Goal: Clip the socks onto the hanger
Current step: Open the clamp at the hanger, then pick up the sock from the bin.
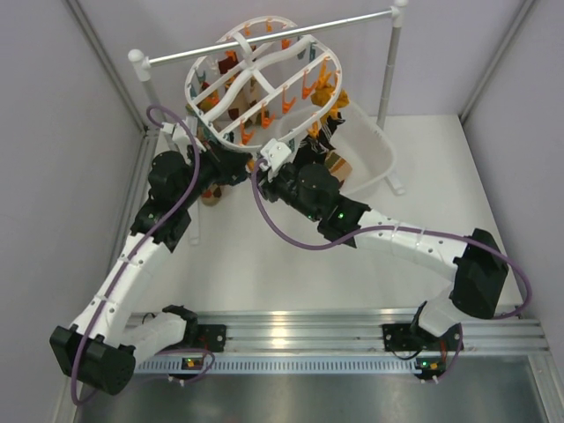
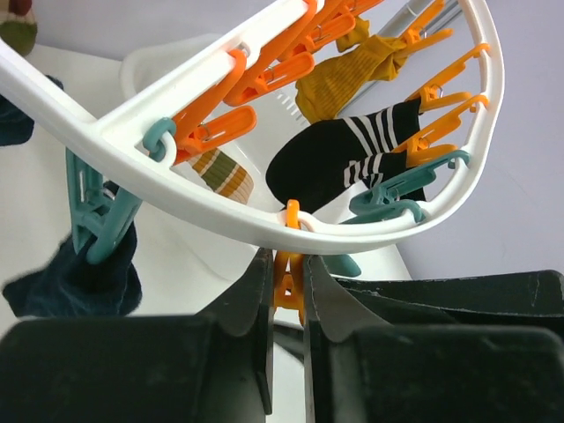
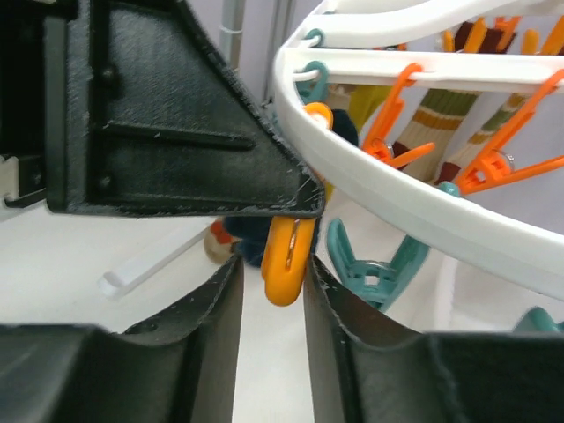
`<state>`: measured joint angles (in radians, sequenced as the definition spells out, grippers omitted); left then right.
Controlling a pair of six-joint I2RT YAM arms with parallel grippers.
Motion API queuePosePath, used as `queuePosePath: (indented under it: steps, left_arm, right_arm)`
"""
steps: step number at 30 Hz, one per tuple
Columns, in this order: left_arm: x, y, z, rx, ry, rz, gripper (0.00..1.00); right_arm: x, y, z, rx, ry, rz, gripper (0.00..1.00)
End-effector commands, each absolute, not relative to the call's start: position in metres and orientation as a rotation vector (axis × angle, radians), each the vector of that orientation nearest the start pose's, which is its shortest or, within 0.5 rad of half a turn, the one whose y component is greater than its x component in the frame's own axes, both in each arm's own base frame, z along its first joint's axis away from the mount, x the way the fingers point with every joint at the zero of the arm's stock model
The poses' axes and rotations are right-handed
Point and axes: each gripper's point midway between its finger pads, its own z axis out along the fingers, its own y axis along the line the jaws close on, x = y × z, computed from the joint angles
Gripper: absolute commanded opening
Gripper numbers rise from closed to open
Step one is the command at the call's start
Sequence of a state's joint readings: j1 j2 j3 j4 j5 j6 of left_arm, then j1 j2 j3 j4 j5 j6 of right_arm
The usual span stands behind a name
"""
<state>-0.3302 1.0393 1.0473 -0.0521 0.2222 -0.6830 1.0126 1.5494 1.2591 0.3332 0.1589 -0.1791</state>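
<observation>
My left gripper is pinching an orange clip between its jaws. The clip is hanging from the rim of the white hanger, which is arching just above my fingertips. Up and to my right, a black striped sock is dangling from orange clips, with a mustard sock hanging beyond it. To my left, a teal clip is gripping a navy sock.

pale walls, white tabletop
</observation>
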Motion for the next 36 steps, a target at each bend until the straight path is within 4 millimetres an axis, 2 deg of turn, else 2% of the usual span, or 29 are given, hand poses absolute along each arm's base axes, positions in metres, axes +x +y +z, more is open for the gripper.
queuePosePath:
  steps: [1,2,4,5,6,7,8,10,11,12,13,14,15,16,18,19,20,23,24,25,27,28,30,31,35,36]
  left_arm:
    - [0.349,-0.159,0.41,-0.199,1.498,-0.895,0.0]
    - [0.35,-0.159,0.408,-0.202,1.504,-0.892,0.0]
    - [0.35,-0.16,0.407,-0.195,1.508,-0.896,0.0]
    - [0.349,-0.16,0.408,-0.192,1.509,-0.894,0.0]
    - [0.349,-0.16,0.408,-0.191,1.51,-0.893,0.0]
    - [0.349,-0.16,0.407,-0.188,1.514,-0.891,0.0]
    - [0.349,-0.16,0.406,-0.183,1.517,-0.884,0.0]
    - [0.349,-0.16,0.406,-0.179,1.52,-0.881,0.0]
    - [0.349,-0.162,0.405,-0.172,1.525,-0.885,0.0]
    - [0.349,-0.161,0.406,-0.17,1.523,-0.881,0.0]
    - [0.35,-0.162,0.405,-0.171,1.526,-0.881,0.0]
    - [0.35,-0.161,0.407,-0.168,1.521,-0.879,0.0]
    - [0.351,-0.162,0.406,-0.17,1.526,-0.879,0.0]
    - [0.352,-0.161,0.406,-0.172,1.525,-0.877,0.0]
    - [0.352,-0.162,0.407,-0.167,1.525,-0.875,0.0]
    - [0.353,-0.162,0.407,-0.167,1.527,-0.873,0.0]
    - [0.354,-0.162,0.408,-0.166,1.525,-0.873,0.0]
    - [0.355,-0.163,0.408,-0.163,1.528,-0.872,0.0]
    - [0.355,-0.163,0.406,-0.165,1.532,-0.872,0.0]
    - [0.357,-0.163,0.406,-0.168,1.533,-0.87,0.0]
    - [0.36,-0.162,0.404,-0.17,1.536,-0.861,0.0]
    - [0.36,-0.161,0.407,-0.17,1.529,-0.856,0.0]
    - [0.362,-0.161,0.407,-0.172,1.529,-0.85,0.0]
    - [0.363,-0.16,0.409,-0.175,1.521,-0.843,0.0]
    - [0.367,-0.159,0.408,-0.174,1.527,-0.828,0.0]
    - [0.368,-0.159,0.409,-0.172,1.527,-0.825,0.0]
  right_arm:
    - [0.254,0.433,0.338,-0.938,1.317,0.67,0.33]
    - [0.259,0.424,0.338,-0.929,1.334,0.661,0.42]
    - [0.255,0.414,0.327,-0.966,1.384,0.704,0.49]
    - [0.261,0.397,0.326,-0.949,1.41,0.7,0.53]
    - [0.258,0.39,0.317,-0.974,1.441,0.725,0.55]
    - [0.256,0.378,0.322,-0.958,1.449,0.741,0.56]
    - [0.266,0.361,0.311,-0.937,1.494,0.721,0.58]
    - [0.269,0.336,0.311,-0.873,1.541,0.739,0.59]
    - [0.284,0.312,0.292,-0.818,1.628,0.704,0.6]
    - [0.287,0.299,0.286,-0.748,1.683,0.716,0.6]
    - [0.3,0.276,0.284,-0.672,1.723,0.682,0.6]
    - [0.307,0.262,0.272,-0.624,1.769,0.664,0.6]
    - [0.313,0.252,0.268,-0.571,1.794,0.656,0.59]
    - [0.33,0.232,0.261,-0.505,1.826,0.609,0.58]
    - [0.349,0.216,0.253,-0.444,1.858,0.554,0.57]
    - [0.37,0.203,0.246,-0.392,1.891,0.506,0.54]
    - [0.382,0.196,0.241,-0.354,1.909,0.486,0.54]
    - [0.426,0.187,0.229,-0.265,1.955,0.477,0.5]
    - [0.436,0.187,0.225,-0.247,1.969,0.481,0.49]
    - [0.455,0.188,0.216,-0.229,1.992,0.475,0.48]
    - [0.472,0.193,0.206,-0.231,2.007,0.487,0.46]
    - [0.488,0.196,0.194,-0.228,2.028,0.481,0.45]
    - [0.5,0.201,0.181,-0.237,2.057,0.483,0.45]
    - [0.513,0.204,0.171,-0.245,2.068,0.476,0.45]
    - [0.536,0.204,0.143,-0.295,2.1,0.412,0.45]
    - [0.54,0.201,0.126,-0.301,2.129,0.385,0.46]
